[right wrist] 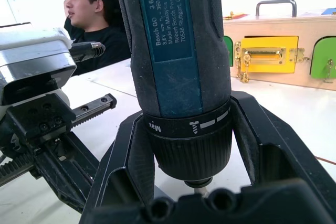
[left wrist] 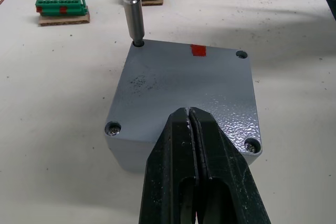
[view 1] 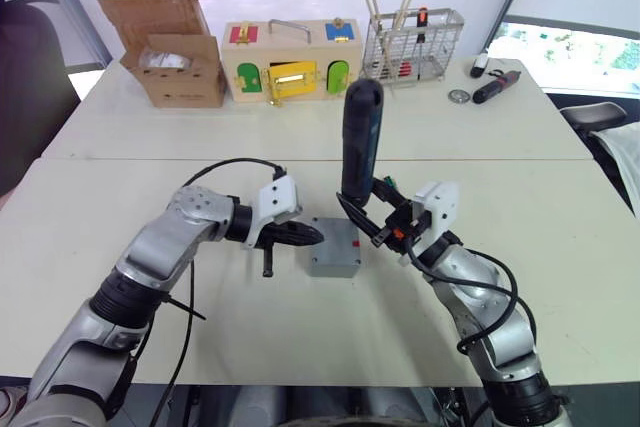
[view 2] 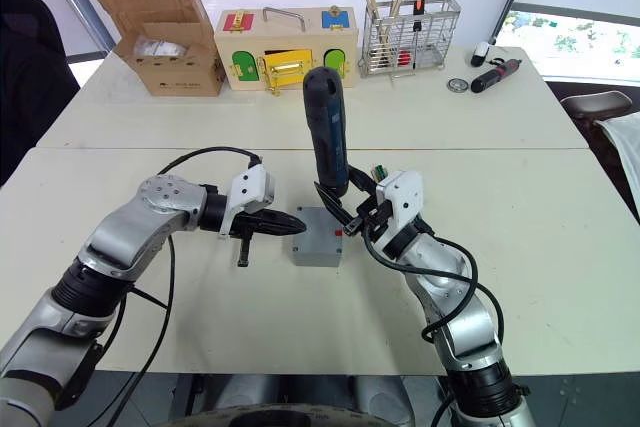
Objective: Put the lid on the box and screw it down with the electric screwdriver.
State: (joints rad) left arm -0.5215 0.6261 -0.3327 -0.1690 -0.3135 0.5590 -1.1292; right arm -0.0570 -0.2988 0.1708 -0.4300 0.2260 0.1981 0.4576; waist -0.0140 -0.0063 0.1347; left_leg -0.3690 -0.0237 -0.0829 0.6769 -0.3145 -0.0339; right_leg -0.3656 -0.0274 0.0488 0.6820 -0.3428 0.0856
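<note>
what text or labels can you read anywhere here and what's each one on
"Bosch GO 3 601 JH2": on the blue panel of the electric screwdriver held in the right claw.
"3,6V" and "360 min": same panel; the smaller lines beside them are too blurred to read.
"Max", with a screw symbol: on the screwdriver's black collar.
Print on the cardboard box: too small to read.

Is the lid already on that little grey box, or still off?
On. The lid sits flush atop the box, and the screwdriver stands upright with its bit in one corner hole.
</note>
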